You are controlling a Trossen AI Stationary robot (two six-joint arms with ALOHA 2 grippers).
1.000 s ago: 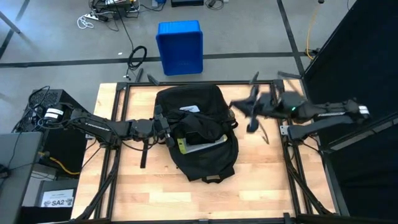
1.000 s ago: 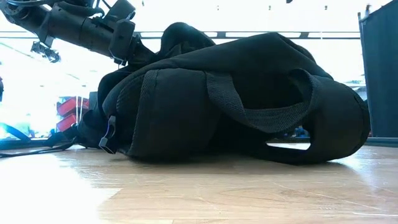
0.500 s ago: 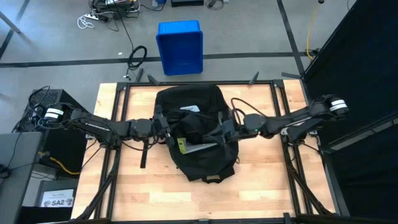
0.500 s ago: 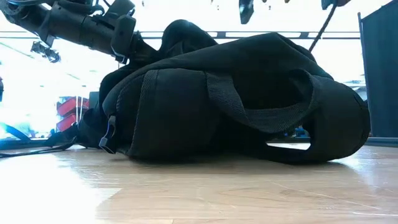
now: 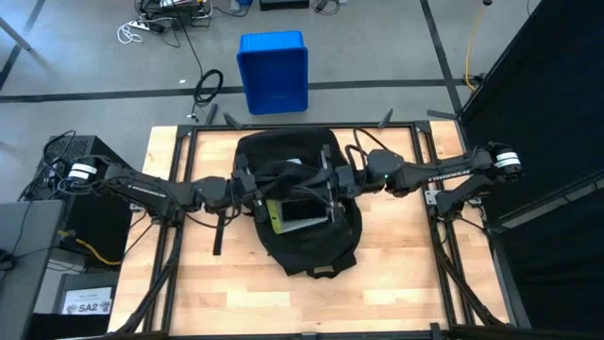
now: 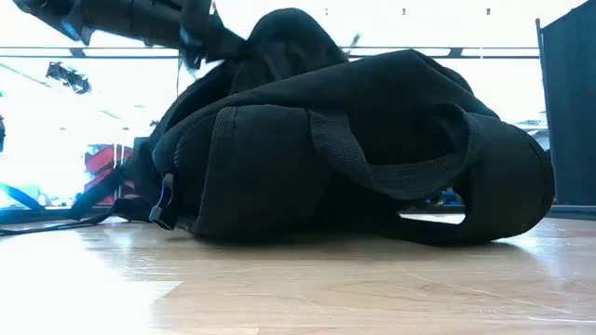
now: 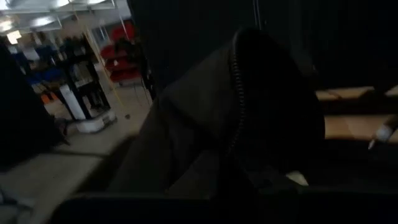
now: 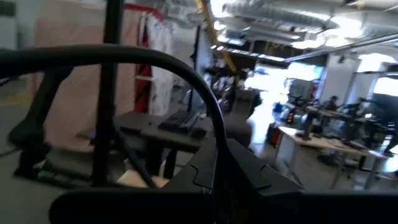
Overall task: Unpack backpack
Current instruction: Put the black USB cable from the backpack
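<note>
While both closed | left pincer [image 5: 253,196], right pincer [image 5: 326,179] | only left touching backpack [image 5: 307,247]

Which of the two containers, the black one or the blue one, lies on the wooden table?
The large black fabric backpack; the blue plastic bin stands on the floor beyond the table.
</note>
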